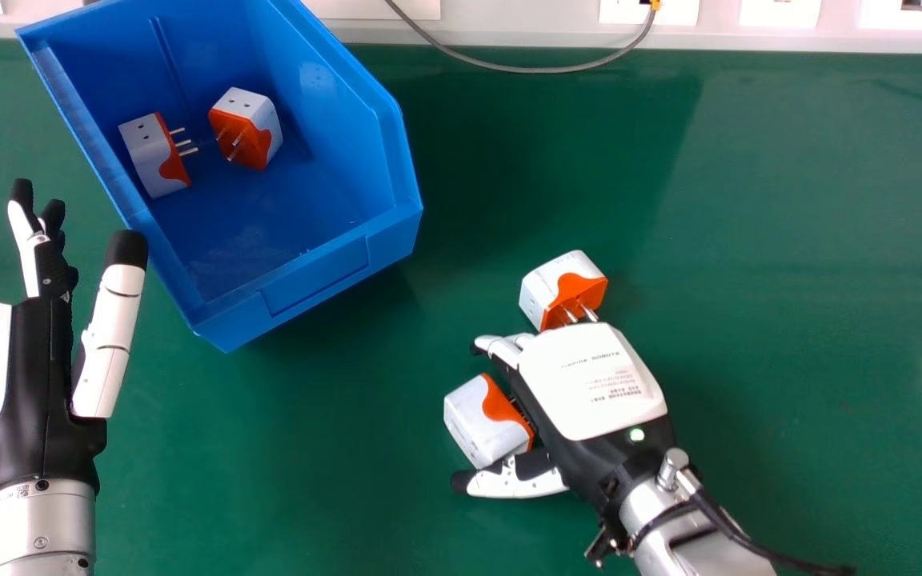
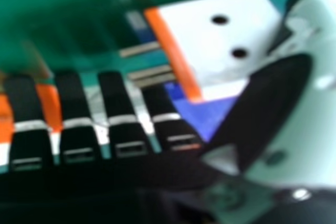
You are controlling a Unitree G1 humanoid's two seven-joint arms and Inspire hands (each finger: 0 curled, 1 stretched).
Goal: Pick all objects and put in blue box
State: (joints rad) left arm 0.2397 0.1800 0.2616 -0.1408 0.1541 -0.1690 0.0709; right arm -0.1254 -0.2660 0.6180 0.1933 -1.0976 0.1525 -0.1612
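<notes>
One adapter lies between the right hand's thumb and fingers, which look straight, apparently unclosed. Loose adapter: that hand's twelve o'clock. Blue box: ten o'clock, holding two plugs; two adapters remain. Left hand: open, box's seven o'clock. Green tabletop; grey cable, twelve o'clock.

You had four plug adapters and one blue box.
You counted two plug adapters inside it, two outside, and one green table.
</notes>
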